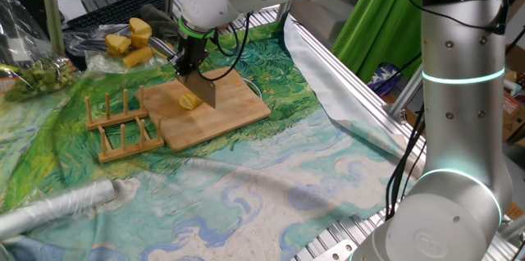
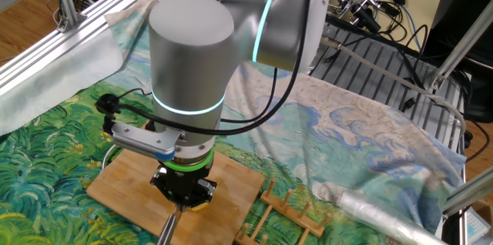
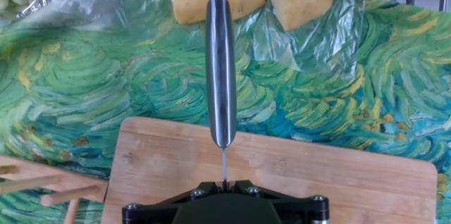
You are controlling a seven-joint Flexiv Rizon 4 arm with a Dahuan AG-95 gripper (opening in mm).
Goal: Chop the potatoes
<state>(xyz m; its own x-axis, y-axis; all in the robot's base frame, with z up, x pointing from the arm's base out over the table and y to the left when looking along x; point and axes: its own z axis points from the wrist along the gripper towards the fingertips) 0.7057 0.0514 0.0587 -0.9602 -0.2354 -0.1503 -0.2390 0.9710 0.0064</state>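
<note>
Painted cloth (image 1: 271,187) under wooden board (image 1: 238,105).

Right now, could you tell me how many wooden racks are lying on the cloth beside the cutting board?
1. One wooden rack lies just left of the cutting board. None appear hidden.

No readable text, label or number anywhere (all three views).
</note>
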